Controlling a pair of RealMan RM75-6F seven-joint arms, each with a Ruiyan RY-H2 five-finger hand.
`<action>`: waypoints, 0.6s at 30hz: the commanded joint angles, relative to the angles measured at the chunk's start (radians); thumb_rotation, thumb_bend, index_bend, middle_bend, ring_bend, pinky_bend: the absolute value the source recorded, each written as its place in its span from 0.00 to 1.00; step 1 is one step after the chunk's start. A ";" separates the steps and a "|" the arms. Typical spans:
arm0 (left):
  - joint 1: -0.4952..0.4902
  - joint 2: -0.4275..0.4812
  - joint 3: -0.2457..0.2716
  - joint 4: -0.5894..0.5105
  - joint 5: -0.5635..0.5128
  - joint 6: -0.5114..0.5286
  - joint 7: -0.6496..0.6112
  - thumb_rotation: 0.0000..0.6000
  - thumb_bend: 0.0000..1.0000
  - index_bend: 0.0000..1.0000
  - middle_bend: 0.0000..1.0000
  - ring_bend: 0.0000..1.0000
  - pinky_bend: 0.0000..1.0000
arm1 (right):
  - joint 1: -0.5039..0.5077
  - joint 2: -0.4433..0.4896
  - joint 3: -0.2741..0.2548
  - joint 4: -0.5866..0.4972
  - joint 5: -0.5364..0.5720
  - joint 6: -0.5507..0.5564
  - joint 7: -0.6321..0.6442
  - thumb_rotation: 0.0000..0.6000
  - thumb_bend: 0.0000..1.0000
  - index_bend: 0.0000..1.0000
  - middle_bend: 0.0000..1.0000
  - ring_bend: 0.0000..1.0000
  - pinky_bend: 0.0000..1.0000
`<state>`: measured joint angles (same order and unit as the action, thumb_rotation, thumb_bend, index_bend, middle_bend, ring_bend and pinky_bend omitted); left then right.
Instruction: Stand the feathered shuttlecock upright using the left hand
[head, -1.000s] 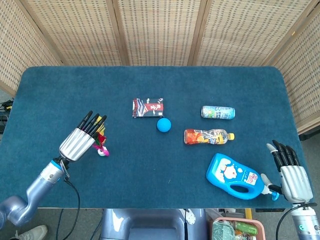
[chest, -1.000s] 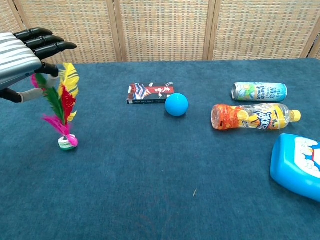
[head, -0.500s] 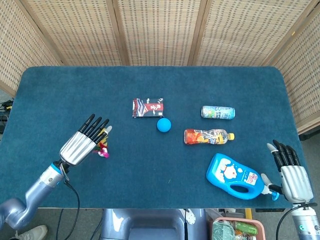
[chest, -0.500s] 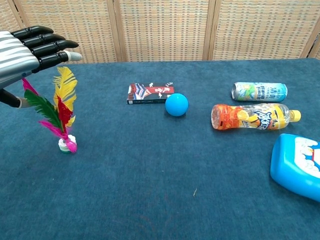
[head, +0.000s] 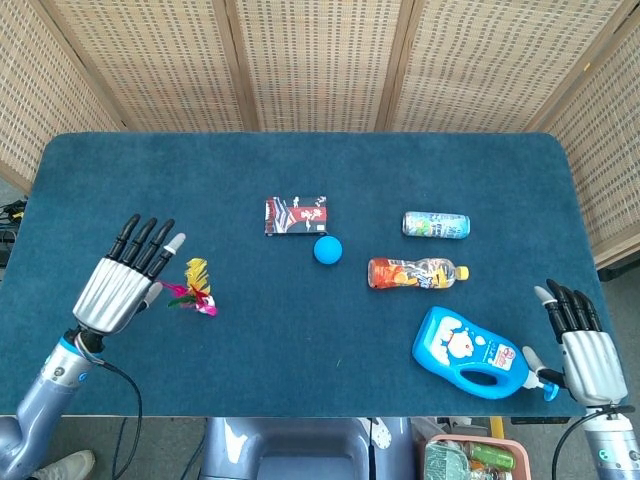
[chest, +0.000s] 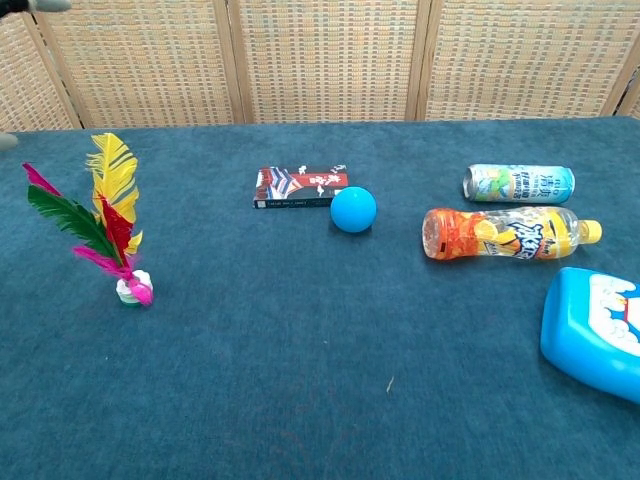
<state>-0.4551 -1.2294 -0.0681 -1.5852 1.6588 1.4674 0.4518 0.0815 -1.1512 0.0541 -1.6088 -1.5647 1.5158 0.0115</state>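
The feathered shuttlecock (chest: 105, 225) stands upright on its white base on the blue table, its yellow, green, red and pink feathers fanning upward; the head view shows it from above as the shuttlecock (head: 194, 293). My left hand (head: 125, 281) hovers just left of it, fingers spread, holding nothing and clear of the feathers. In the chest view only a fingertip shows at the top left corner. My right hand (head: 582, 337) hovers open at the table's front right edge.
A card box (head: 296, 215) and a blue ball (head: 328, 249) lie mid-table. A can (head: 436, 225) and an orange bottle (head: 417, 272) lie on their sides at right. A blue detergent bottle (head: 468, 352) lies beside my right hand.
My left hand let go of the feathers and drew back to the left and up, out of the chest view. The shuttlecock stays standing alone. The right hand has not moved.
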 joint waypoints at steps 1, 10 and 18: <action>0.065 0.051 0.011 -0.086 -0.064 0.027 -0.045 1.00 0.24 0.00 0.00 0.00 0.00 | 0.000 -0.002 0.000 0.001 0.002 -0.002 -0.014 1.00 0.27 0.04 0.00 0.00 0.00; 0.206 0.040 0.111 -0.127 -0.142 0.052 -0.167 1.00 0.23 0.00 0.00 0.00 0.00 | -0.001 -0.013 0.006 0.011 0.016 -0.001 -0.081 1.00 0.27 0.04 0.00 0.00 0.00; 0.267 0.050 0.165 -0.086 -0.155 0.040 -0.205 1.00 0.22 0.00 0.00 0.00 0.00 | 0.001 -0.019 0.011 0.013 0.028 -0.006 -0.111 1.00 0.27 0.04 0.00 0.00 0.00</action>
<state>-0.1926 -1.1804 0.0924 -1.6771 1.5086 1.5119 0.2510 0.0826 -1.1694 0.0648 -1.5964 -1.5376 1.5108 -0.0984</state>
